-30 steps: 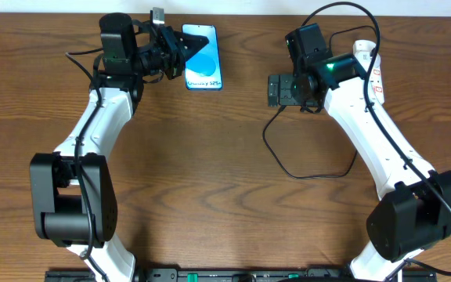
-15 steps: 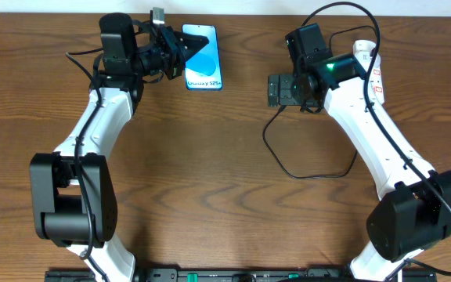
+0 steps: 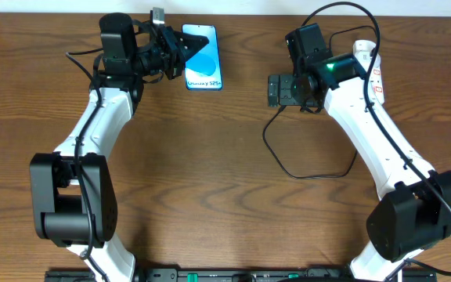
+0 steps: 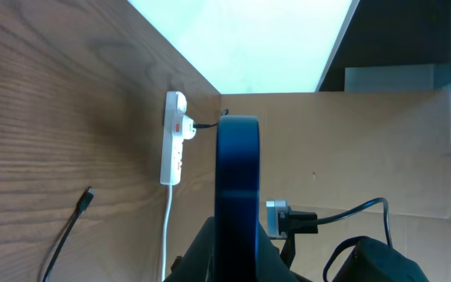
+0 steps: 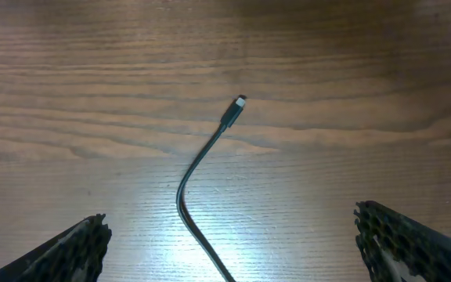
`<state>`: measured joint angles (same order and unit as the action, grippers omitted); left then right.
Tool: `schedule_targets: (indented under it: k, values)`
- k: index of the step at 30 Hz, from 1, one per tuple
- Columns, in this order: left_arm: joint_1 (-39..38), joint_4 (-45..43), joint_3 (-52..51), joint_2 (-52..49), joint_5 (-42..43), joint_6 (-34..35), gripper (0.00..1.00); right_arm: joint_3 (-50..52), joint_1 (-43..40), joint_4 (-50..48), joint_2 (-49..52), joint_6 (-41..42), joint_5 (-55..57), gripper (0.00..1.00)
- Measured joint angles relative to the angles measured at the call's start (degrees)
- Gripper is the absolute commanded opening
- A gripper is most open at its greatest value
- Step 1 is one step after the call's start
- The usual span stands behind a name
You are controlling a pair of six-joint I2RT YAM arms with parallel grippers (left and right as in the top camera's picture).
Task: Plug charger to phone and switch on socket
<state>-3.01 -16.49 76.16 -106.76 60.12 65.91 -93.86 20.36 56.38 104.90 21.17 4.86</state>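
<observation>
Left gripper (image 3: 185, 56) pinches the phone (image 3: 208, 66) by its edge, far side of counter (image 3: 210, 180). Right gripper (image 3: 277, 90) spread wide over the charger (image 5: 231, 116) tip lying loose. Cable likely limp, light; grip just behind connector.

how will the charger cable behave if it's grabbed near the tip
Probably floppy: the charger cable lies in loose curves, so the rest would likely trail and sag. It looks thin and light, so the connector tip may swing or droop rather than stay pointed.

Brown wood-grain table (image 3: 210, 172); white board (image 4: 351, 149) beyond far edge.
</observation>
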Motion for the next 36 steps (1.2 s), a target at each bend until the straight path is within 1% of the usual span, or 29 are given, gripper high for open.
schedule_targets:
  k: [12,23,36]
  values:
    - [0.00,0.00,0.00,0.00,1.29,-0.39,0.07,0.00,0.00,0.00,0.00,0.00,0.00,0.99]
    - [0.00,0.00,0.00,0.00,0.59,-1.86,0.07,0.00,0.00,0.00,0.00,0.00,0.00,0.99]
    - [0.00,0.00,0.00,0.00,-5.09,3.19,0.07,0.00,0.00,0.00,0.00,0.00,0.00,0.99]
